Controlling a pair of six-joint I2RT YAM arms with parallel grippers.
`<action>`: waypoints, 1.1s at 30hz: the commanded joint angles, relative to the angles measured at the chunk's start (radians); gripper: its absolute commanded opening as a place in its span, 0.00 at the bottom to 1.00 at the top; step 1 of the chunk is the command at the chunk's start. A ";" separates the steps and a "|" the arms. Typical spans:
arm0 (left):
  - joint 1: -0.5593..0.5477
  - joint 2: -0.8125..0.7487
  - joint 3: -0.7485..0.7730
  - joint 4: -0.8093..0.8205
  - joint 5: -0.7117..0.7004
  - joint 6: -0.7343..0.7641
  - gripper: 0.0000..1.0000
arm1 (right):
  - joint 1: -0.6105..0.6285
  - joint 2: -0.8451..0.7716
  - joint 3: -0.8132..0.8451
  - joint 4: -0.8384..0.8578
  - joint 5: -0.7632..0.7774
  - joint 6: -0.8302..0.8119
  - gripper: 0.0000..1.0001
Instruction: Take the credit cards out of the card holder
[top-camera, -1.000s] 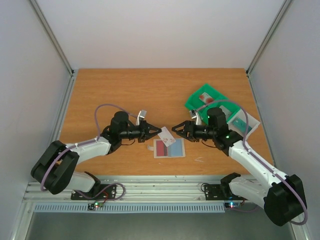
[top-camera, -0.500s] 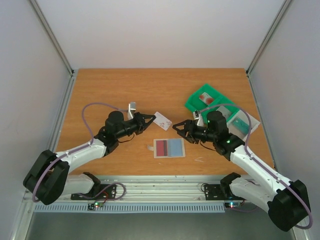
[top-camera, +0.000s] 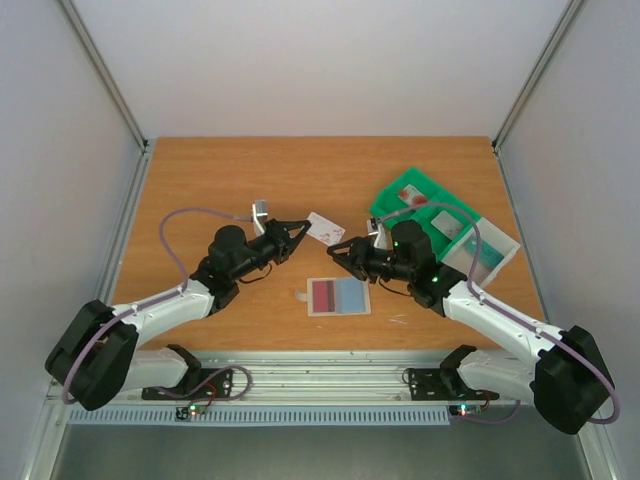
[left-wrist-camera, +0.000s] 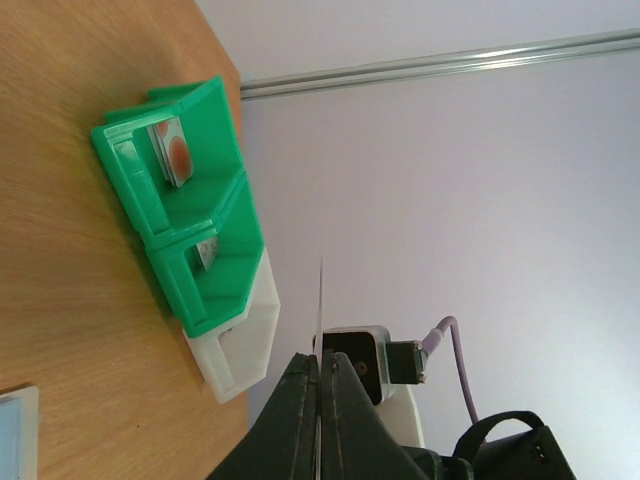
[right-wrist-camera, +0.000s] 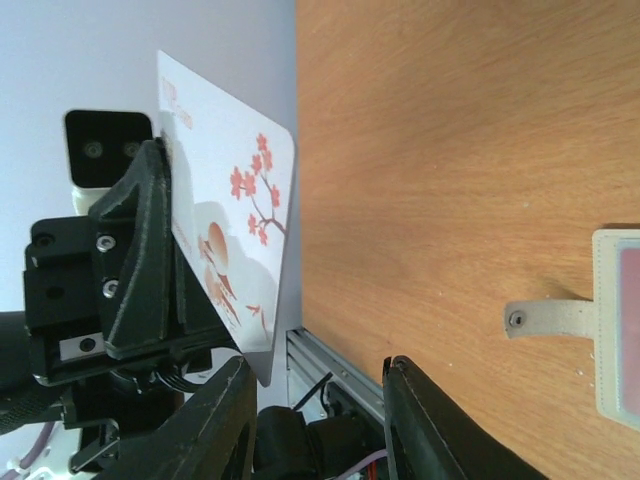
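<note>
The card holder (top-camera: 338, 296) lies crosswise, tab (top-camera: 301, 295) seemingly pointing left

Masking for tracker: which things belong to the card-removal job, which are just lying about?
Job: flat pale rectangular card holder; red plastic card, blue-grey plastic card inside; white blossom-print card in shut left gripper; open right gripper.
Lying about: bright green plastic compartment tray.

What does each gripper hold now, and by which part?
The left gripper pinches a white flowered card by one edge, in the air. The right gripper is open and holds nothing.
</note>
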 joint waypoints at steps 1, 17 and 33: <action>-0.008 0.013 -0.030 0.143 -0.028 -0.049 0.00 | 0.020 -0.009 0.024 0.063 0.067 0.007 0.36; -0.023 0.032 -0.055 0.178 -0.039 -0.056 0.00 | 0.021 -0.025 0.028 0.087 0.083 0.013 0.33; -0.025 0.033 -0.073 0.207 -0.039 -0.068 0.01 | 0.022 -0.043 0.016 0.115 0.093 0.049 0.12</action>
